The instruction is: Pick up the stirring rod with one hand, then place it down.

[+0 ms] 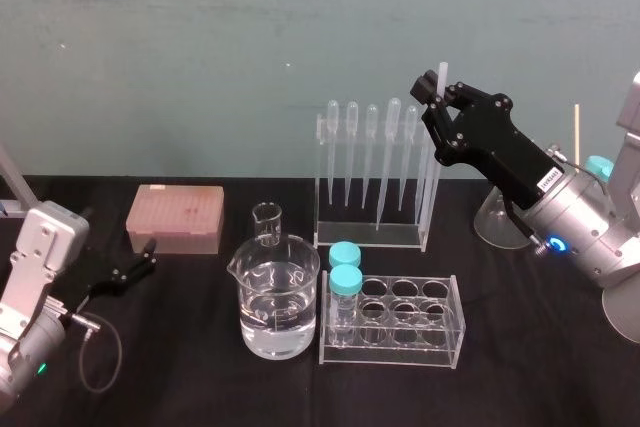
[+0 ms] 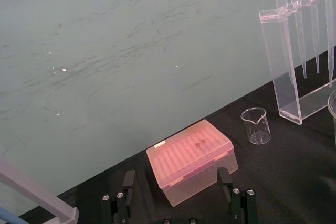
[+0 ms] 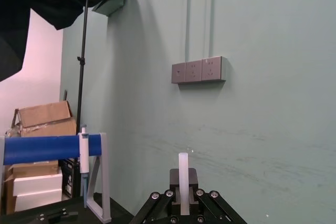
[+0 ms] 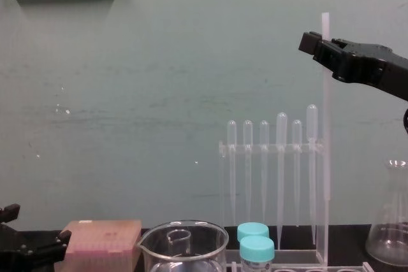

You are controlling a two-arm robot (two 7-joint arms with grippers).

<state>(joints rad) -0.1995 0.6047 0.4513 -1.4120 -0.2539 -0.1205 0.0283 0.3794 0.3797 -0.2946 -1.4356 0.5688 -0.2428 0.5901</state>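
Note:
My right gripper [image 1: 440, 99] is raised above the right end of the clear pipette rack [image 1: 372, 179], shut on the stirring rod [image 1: 433, 177]. The stirring rod [image 4: 325, 157] is a thin translucent-white stick held upright. Its top pokes above the fingers and its length hangs down beside the rack's right wall. Whether its lower end touches the table I cannot tell. In the right wrist view the rod [image 3: 182, 174] stands between the pads of the gripper [image 3: 182, 195]. My left gripper [image 1: 135, 272] is parked low at the table's left, open, its fingers [image 2: 128, 182] pointing at the pink box.
A pink tip box [image 1: 175, 219] sits at the left. A large beaker of water [image 1: 278, 307] and a small empty beaker [image 1: 267, 222] stand in the middle. In front is a clear tube rack [image 1: 395, 322] with two blue-capped tubes. A glass flask [image 4: 392, 227] stands at the right.

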